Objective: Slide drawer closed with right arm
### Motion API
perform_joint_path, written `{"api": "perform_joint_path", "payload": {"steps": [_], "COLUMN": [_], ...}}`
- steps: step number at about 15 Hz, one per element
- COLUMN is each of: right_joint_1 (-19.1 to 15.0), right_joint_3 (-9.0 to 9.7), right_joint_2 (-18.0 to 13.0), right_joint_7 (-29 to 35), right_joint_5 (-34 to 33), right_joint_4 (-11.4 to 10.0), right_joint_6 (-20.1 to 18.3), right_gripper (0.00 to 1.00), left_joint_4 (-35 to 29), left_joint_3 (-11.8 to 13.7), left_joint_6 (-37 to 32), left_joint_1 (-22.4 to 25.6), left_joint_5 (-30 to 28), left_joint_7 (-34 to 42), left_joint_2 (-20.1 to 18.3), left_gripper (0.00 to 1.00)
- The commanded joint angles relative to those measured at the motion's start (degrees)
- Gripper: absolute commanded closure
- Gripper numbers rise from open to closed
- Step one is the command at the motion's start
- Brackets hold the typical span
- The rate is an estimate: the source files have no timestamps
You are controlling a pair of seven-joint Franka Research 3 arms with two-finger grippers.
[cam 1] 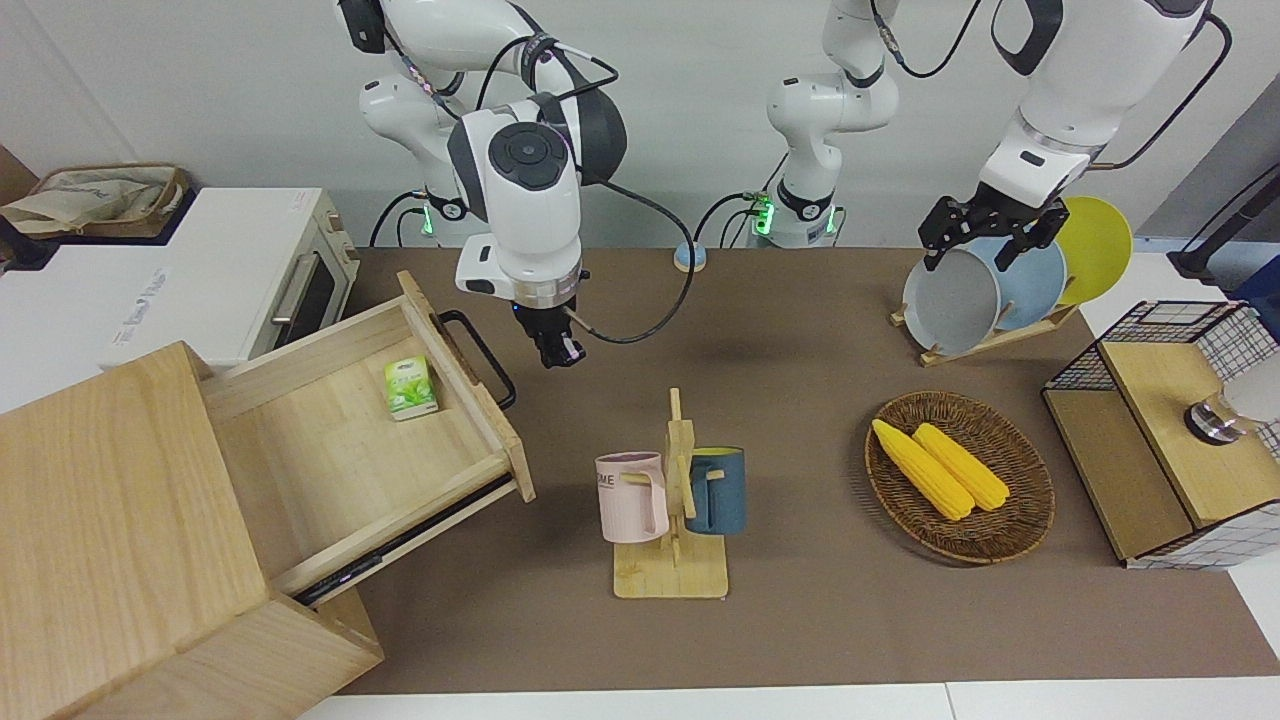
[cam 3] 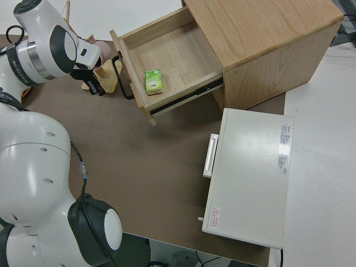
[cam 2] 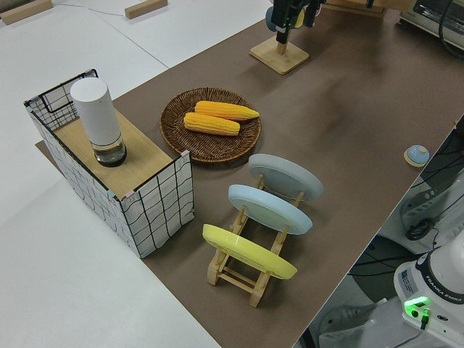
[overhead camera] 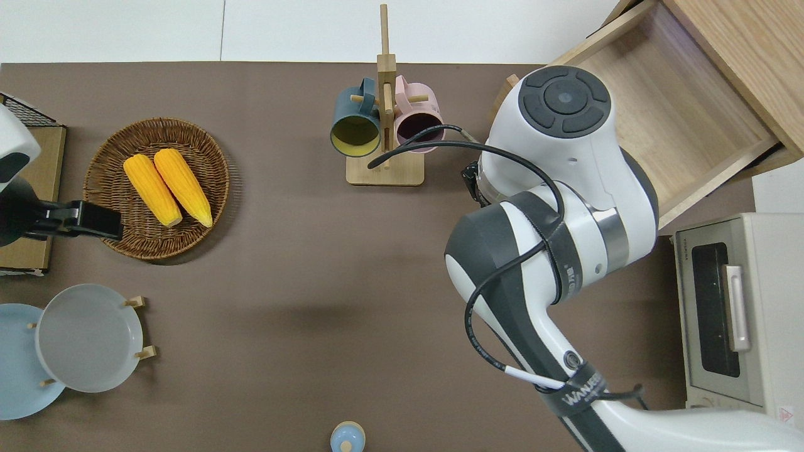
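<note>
The pale-wood drawer stands pulled far out of its cabinet, with a green packet lying on its floor. A black loop handle sticks out from the drawer front. My right gripper hangs low over the brown mat just off that front, close to the handle and apart from it. The right side view shows the right gripper beside the handle of the open drawer. In the overhead view the arm's wrist hides the drawer front. My left arm is parked, its gripper open.
A mug rack with a pink and a blue mug stands near the drawer front, toward the middle of the table. A white toaster oven sits beside the cabinet, nearer the robots. At the left arm's end are a corn basket, a plate rack and a wire-mesh box.
</note>
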Motion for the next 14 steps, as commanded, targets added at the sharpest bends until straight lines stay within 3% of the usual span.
{"api": "perform_joint_path", "payload": {"steps": [1,14], "right_joint_1": [-2.3,-10.8], "right_joint_3": [0.61,1.31], "right_joint_2": [0.8,3.1], "right_joint_7": [0.3,-3.7], "right_joint_5": [-0.1,-0.3], "right_joint_4": [-0.1,1.6], "right_joint_6": [1.4,4.3], "right_gripper": [1.000,1.000], "left_joint_4": [1.5,1.4], "left_joint_3": [-0.4,-0.4], "left_joint_6": [-1.1,-1.1], "left_joint_1": [0.3,0.3], "left_joint_5": [1.0,1.0], "left_joint_7": [0.5,0.5], "left_joint_2": [0.7,0.7], "left_gripper": [0.01,0.01]}}
